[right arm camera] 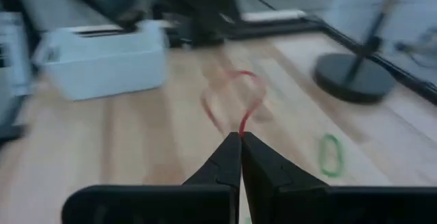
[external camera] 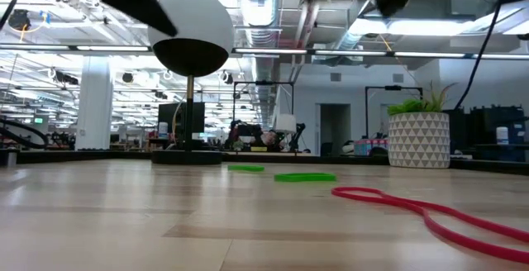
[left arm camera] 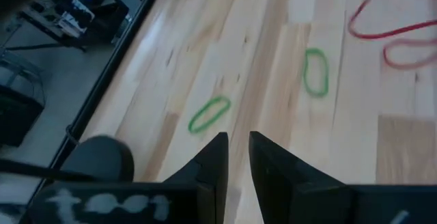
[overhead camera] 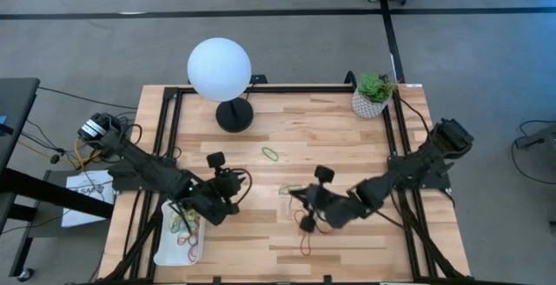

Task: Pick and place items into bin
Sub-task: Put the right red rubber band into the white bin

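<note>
Right gripper (right arm camera: 240, 136) reaches toward table centre, fingers pinched on one red band (right arm camera: 235, 101); left gripper (left arm camera: 237, 142) narrowly open just beside bin (overhead camera: 165, 243); two green bands (left arm camera: 209, 113) loose mid-table.

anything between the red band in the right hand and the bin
The left arm sits over the bin's back edge and the left hand beside the bin, on the path from the right hand holding the red band.
</note>
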Controlling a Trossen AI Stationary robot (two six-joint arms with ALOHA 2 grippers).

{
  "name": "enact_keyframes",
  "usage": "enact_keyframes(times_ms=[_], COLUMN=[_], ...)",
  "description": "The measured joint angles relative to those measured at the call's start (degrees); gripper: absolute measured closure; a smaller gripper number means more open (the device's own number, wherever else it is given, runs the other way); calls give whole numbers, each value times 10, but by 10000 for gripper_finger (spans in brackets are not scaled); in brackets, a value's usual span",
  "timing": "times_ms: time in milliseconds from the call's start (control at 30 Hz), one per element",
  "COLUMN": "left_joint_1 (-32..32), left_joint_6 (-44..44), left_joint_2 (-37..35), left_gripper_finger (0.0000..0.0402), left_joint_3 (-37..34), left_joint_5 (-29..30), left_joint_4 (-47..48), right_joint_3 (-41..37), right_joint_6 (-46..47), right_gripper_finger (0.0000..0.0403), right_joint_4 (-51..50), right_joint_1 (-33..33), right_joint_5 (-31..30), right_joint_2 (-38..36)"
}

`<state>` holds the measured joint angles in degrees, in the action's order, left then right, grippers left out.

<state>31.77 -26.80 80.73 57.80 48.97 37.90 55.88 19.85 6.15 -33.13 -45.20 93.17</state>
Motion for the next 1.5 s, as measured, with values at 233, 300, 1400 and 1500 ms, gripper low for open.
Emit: enact_keyframes(times_ms=[233,300,1400,1500], left_joint_1=[-34,-39,-58,-59], left_joint_6=[42,41,321,320], left_joint_2=[0,0,0,0], left_gripper_finger=[351,351,349,339], left_joint_3=[0,0,-86,-86], left_joint_5=[-6,-7,-281,-300], left_joint_4=[-85,-86,-449,-451], right_joint_3=[0,0,2,4], right_joint_6=[41,46,60,48], right_gripper_finger=[400,400,401,401], right_joint_4=[-21,-22,98,135], right_joint_1=[52,58,54,58], right_joint_5=[51,63,228,263], right_joint_2=[0,0,15,36])
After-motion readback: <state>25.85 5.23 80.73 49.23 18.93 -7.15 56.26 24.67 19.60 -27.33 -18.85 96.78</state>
